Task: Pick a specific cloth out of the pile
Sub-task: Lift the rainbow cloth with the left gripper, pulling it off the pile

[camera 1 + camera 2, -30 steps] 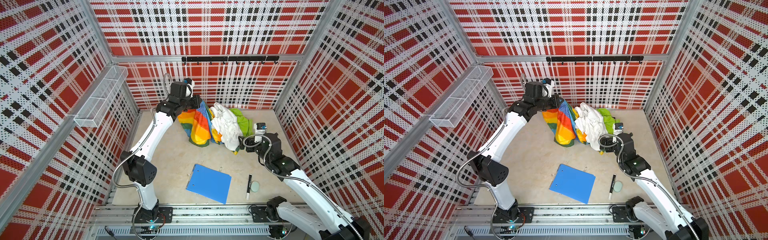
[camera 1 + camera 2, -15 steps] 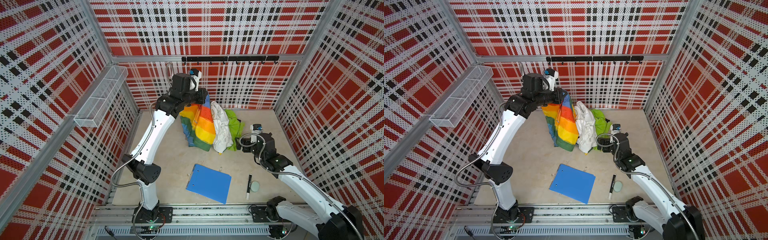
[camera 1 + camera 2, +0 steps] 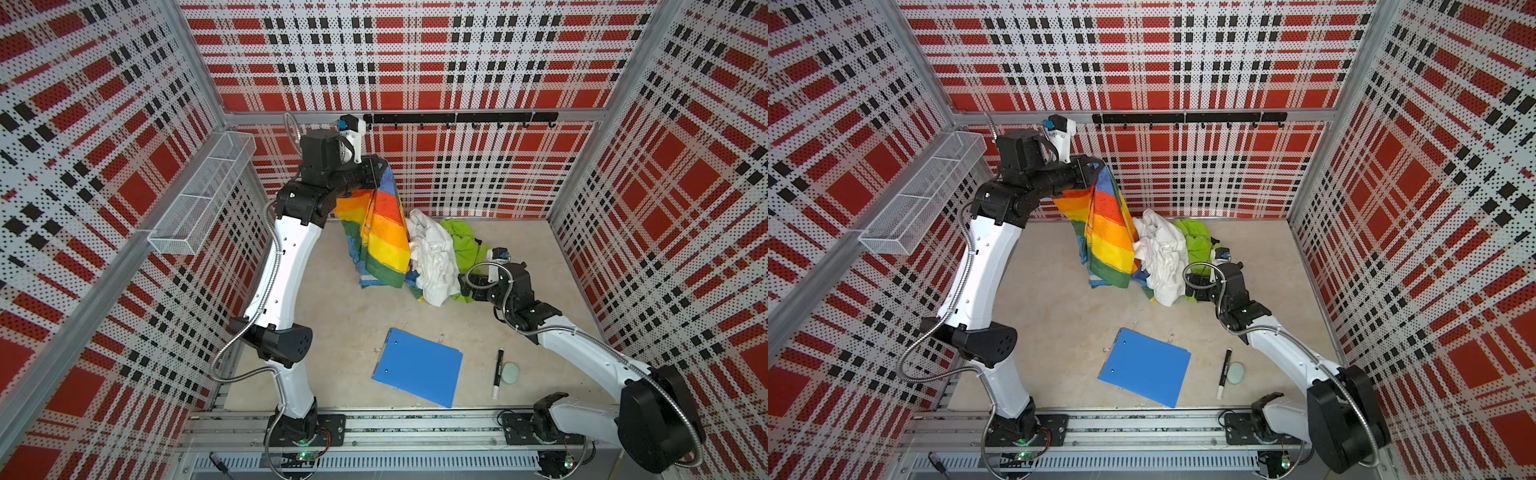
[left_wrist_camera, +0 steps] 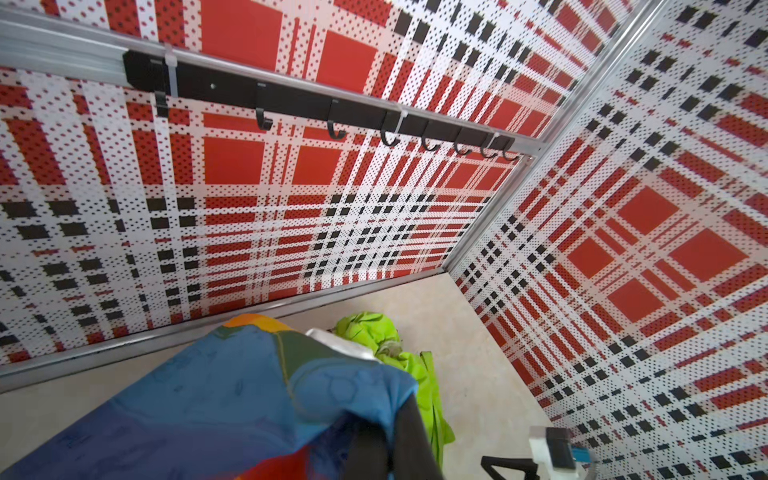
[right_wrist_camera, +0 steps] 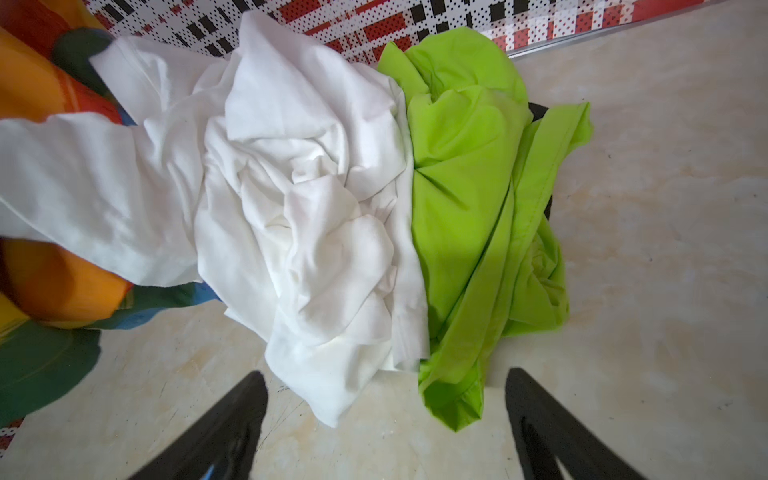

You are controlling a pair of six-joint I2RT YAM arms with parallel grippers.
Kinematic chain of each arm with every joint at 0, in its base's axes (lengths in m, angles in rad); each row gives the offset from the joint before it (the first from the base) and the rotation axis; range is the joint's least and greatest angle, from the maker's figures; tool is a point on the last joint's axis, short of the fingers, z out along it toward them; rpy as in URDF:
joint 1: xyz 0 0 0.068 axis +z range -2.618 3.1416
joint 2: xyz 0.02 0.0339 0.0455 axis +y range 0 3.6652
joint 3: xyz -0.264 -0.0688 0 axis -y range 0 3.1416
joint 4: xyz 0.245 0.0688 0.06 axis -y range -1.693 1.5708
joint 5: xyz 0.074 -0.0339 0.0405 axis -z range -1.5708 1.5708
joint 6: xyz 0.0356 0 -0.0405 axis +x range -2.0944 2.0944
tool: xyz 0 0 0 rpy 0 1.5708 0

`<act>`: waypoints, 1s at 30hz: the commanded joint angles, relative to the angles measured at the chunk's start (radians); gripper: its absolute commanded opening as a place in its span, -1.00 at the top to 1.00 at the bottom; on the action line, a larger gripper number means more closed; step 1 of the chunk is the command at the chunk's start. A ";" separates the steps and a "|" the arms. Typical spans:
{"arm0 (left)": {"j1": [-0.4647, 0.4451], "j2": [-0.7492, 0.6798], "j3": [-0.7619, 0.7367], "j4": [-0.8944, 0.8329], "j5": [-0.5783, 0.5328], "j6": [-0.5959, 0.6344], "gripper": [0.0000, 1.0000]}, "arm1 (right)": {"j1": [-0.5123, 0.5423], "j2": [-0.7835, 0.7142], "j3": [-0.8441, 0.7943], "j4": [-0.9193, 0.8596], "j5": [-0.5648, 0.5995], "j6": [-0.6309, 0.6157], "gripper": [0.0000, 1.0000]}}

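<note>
While left fingers [image 3: 375,169] clamp blue top edge of thin rainbow-striped fabric cloth [image 3: 384,237], both top views show it hanging, long axis vertical, lower hem just beside crumpled white cloth [image 3: 432,262].
Left wrist view: blue fabric draped over fingers, plain lime-green cloth [image 4: 374,332] beyond white cloth.
Right wrist view: right fingers [image 5: 224,424] spread apart, empty, just short of white cloth; white flap overlaps rainbow stripes.
Likely next: pull away from white cloth; right arm nearer to pin it.
</note>
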 commanded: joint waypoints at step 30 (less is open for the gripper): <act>0.505 -0.350 -0.251 0.404 0.110 -0.184 1.00 | 0.027 -0.122 -0.017 0.028 -0.058 0.037 -0.91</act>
